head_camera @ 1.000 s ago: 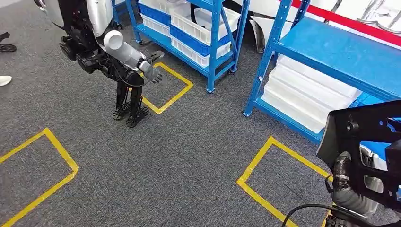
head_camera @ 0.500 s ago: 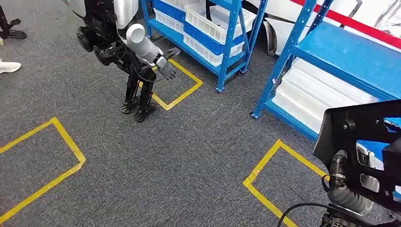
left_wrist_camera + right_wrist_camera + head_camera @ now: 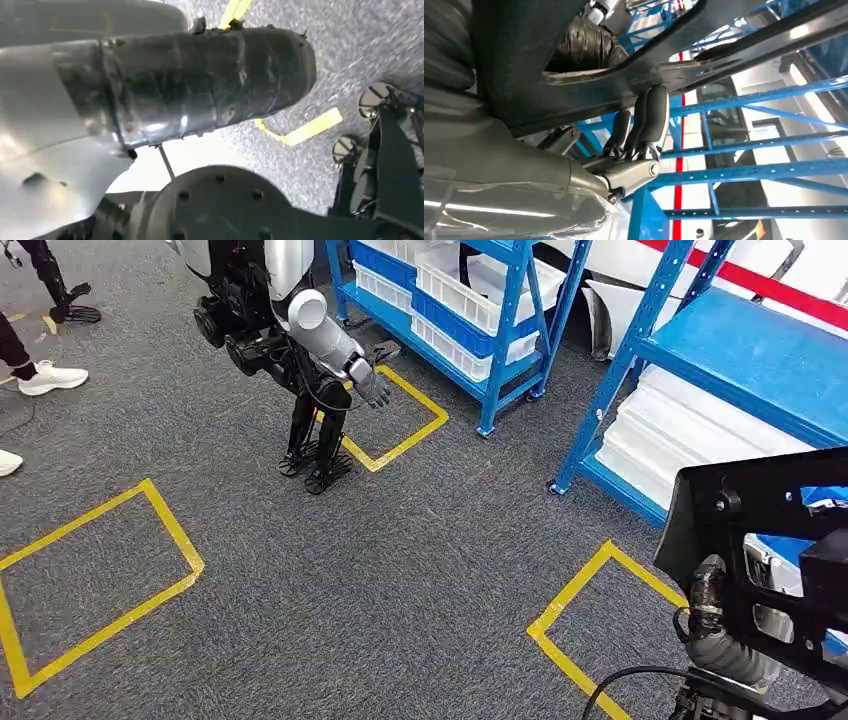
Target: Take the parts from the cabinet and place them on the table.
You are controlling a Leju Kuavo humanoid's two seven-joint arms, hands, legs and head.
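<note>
— Where it shows at the right wrist, the right hand [image 3: 644, 135] grips a black part [image 3: 589, 75], fingers curled under its edge; that part sits beside the blue rack [image 3: 760, 360].
— Left hand?
— Cannot tell its state.

The grey carpet [image 3: 380, 580] is open in the middle, with another robot [image 3: 290, 330] standing on one side and blue shelves [image 3: 700, 350] on the other.

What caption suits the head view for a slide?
Right hand carrying a black part past blue racks, near another humanoid robot on grey carpet.
</note>
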